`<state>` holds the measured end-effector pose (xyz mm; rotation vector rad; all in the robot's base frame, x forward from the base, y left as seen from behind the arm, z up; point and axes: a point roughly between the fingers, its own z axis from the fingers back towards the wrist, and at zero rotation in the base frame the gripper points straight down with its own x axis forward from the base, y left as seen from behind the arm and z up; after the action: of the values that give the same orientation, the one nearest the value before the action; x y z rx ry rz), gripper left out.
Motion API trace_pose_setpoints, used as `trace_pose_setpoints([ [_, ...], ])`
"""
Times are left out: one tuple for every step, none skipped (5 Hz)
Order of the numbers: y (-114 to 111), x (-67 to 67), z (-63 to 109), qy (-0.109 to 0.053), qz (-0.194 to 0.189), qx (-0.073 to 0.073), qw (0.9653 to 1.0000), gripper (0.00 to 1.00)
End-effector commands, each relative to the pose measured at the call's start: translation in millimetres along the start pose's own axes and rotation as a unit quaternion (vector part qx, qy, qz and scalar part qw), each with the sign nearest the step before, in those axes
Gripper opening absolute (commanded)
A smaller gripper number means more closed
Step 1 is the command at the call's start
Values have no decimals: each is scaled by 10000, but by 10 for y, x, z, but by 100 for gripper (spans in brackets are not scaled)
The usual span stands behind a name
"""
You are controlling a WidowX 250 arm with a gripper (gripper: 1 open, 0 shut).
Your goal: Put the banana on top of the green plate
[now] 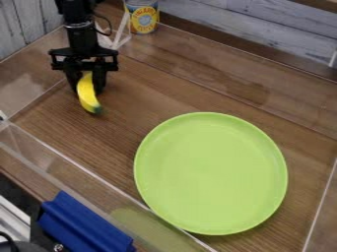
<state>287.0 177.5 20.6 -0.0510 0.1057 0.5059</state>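
The fingers [69, 76] are drawn in narrow, pressed against both sides of the banana [87, 96] at its upper end. The gripper [85, 77] points straight down at the upper left of the wooden table [198, 79], with the banana lying on the tabletop under it. Well apart, to the lower right, the green plate [211, 172] lies flat with nothing on it.
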Motion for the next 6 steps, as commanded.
trace_pose_setpoints([
  [-113,-49,369,-337,-191,-23,9992,0],
  [-232,-151,646,-491,-419,-65,9979,0],
  [-434,-337,964,-655,-672,-138,9955,0],
  [-674,-630,1096,-665,-829,-206,9941,0],
  [-938,-947,1102,-614,-1022,-252,9925,0],
  [-1172,-1261,1069,-548,-1310,-279,9895,0],
])
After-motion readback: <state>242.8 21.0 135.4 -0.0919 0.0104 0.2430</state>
